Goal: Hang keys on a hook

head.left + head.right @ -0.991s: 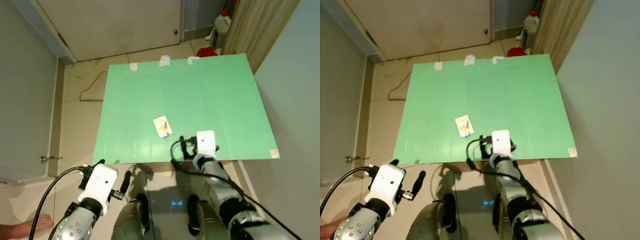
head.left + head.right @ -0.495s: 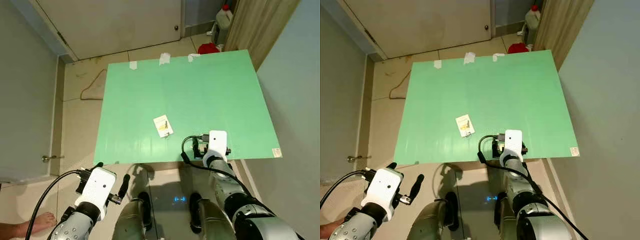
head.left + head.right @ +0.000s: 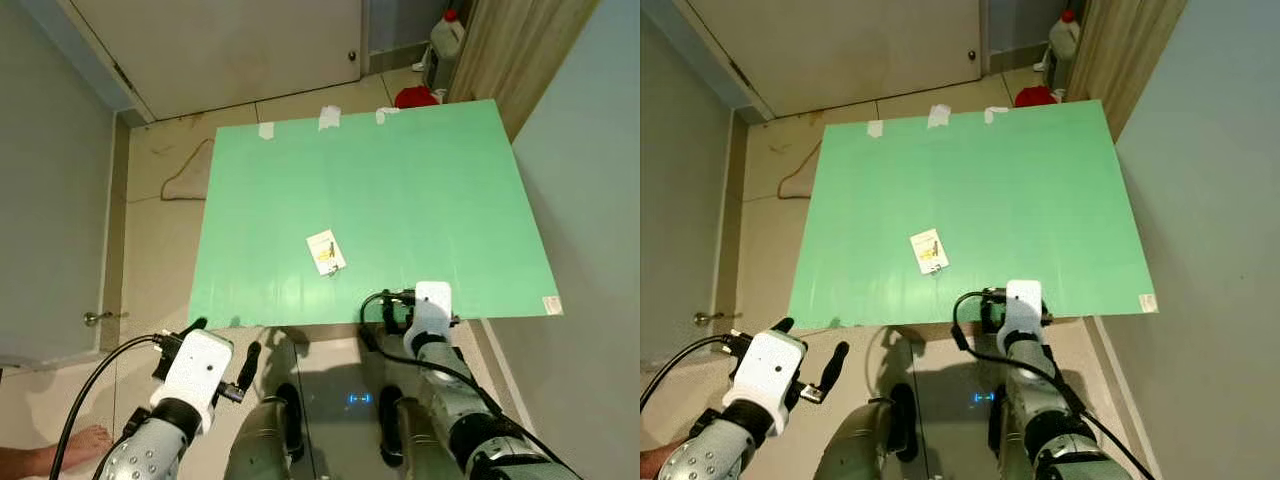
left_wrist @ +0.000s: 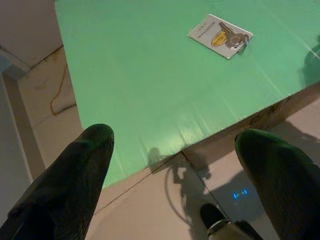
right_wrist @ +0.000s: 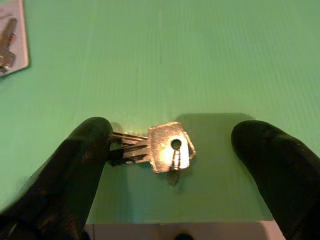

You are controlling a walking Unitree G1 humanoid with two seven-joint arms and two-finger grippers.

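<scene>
A green board (image 3: 400, 190) is seen laid flat on a box-like support above a tiled floor (image 3: 160, 220), w/ three bits of white tape (image 3: 329, 119) at its far edge. A white card (image 3: 325, 252) w/ a yellow mark lies on the board, nearer the near edge than the middle; in the left wrist view a key (image 4: 234, 37) is seen lying on that card (image 4: 220, 36).

The right gripper (image 5: 175, 150) is held low at the board's near edge, to the right of the card and apart from it. Its fingers (image 5: 85, 150) are seen spread wide, w/ a silver key (image 5: 167, 147) lying flat on the green surface between them. The key's blade end is at or under one fingertip; whether it's actually touched can't be told. The head w/ its hole sits between the two fingers, clear of the other one. The key is not gripped.

The left gripper (image 4: 175, 165) is held off the board, over the floor by the near left corner; its fingers (image 4: 75, 170) are apart, w/ nothing between them.

A door (image 3: 230, 50) is seen beyond the board, w/ a white jug (image 3: 447, 40) and a red item (image 3: 415, 97) near the far right corner. A cord (image 3: 185, 175) lies on the floor left of the board. A person's bare foot (image 3: 70, 450) is seen at the lower left.
</scene>
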